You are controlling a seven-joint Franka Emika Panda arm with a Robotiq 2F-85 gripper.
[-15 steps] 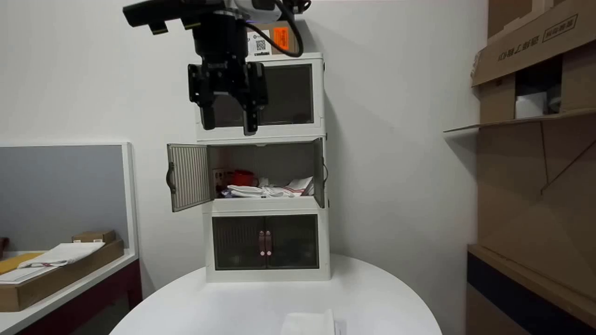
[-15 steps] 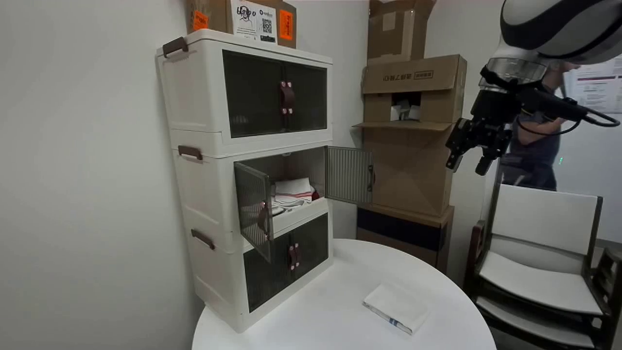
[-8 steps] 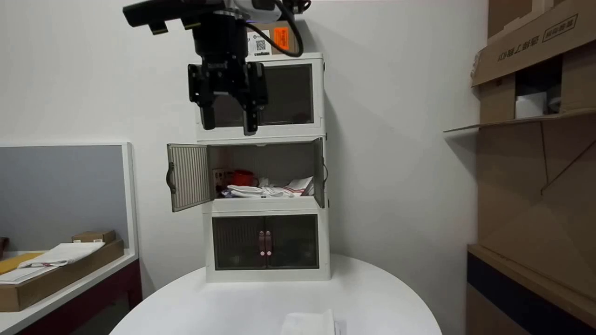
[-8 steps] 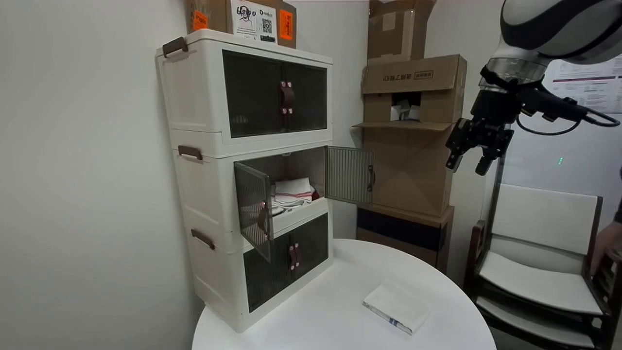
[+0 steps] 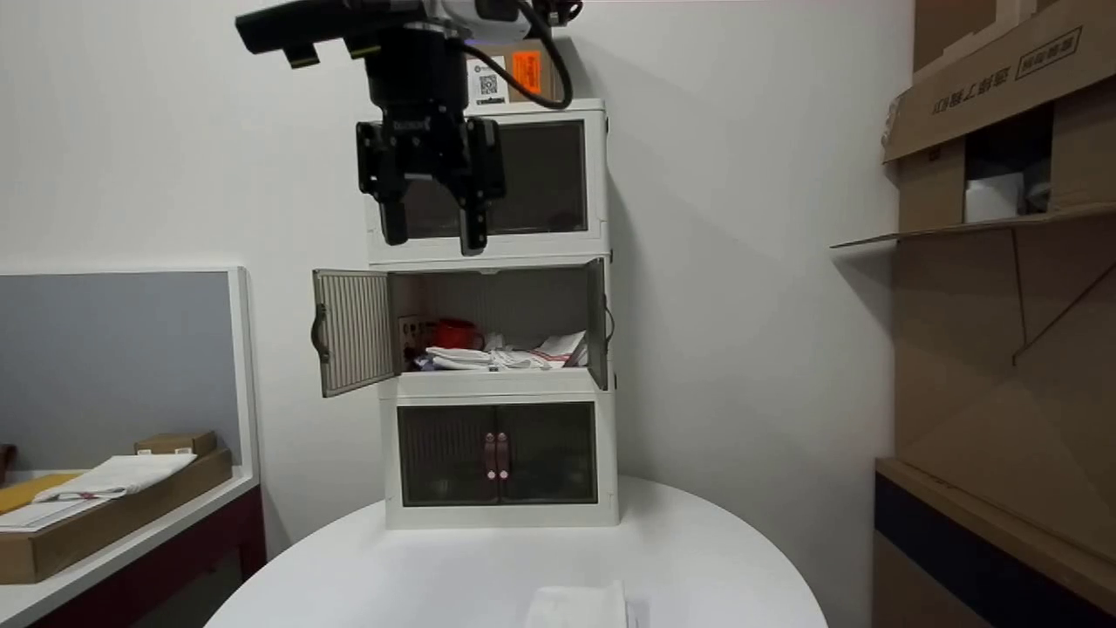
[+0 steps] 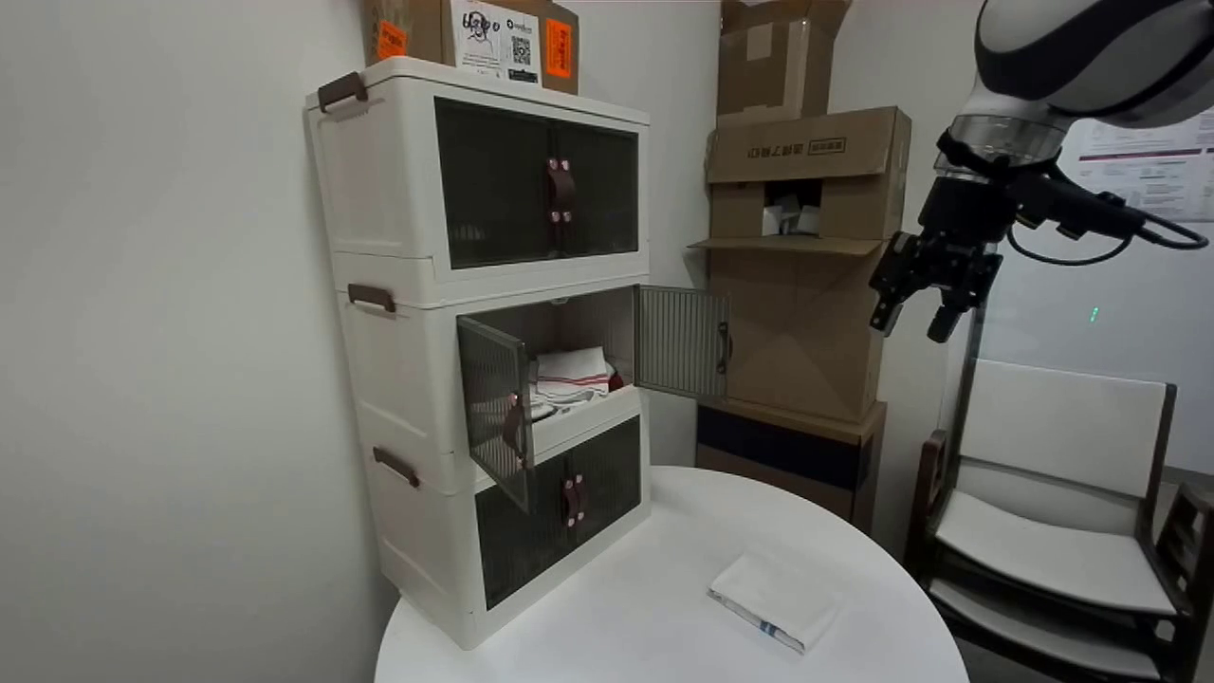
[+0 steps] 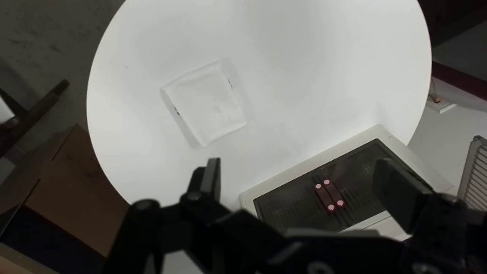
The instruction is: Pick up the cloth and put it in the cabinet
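The folded white cloth with a small blue stripe [image 6: 773,599] lies flat on the round white table [image 6: 702,512]. Its far part shows in an exterior view [image 5: 575,608], and all of it shows in the wrist view [image 7: 205,104]. The white cabinet [image 5: 506,516] has three stacked compartments and also shows in an exterior view [image 6: 389,379]. Its middle compartment stands open, with both doors swung out. My gripper [image 6: 912,327] is open and empty, high above the table and apart from the cloth. Its jaws stand wide apart in the wrist view [image 7: 298,167].
The middle compartment holds folded white cloths [image 6: 574,370] and a red cup [image 5: 453,334]. Its doors [image 5: 353,331] [image 6: 681,341] stick out in front. Cardboard boxes [image 6: 797,313] stand beside the table, and a chair [image 6: 1053,541] is behind. Another white cloth [image 5: 122,477] lies on a side box.
The gripper has shifted very slightly to the right in an exterior view and stays open. A person behind the arm has gone out of view. The cloth and the doors have not moved.
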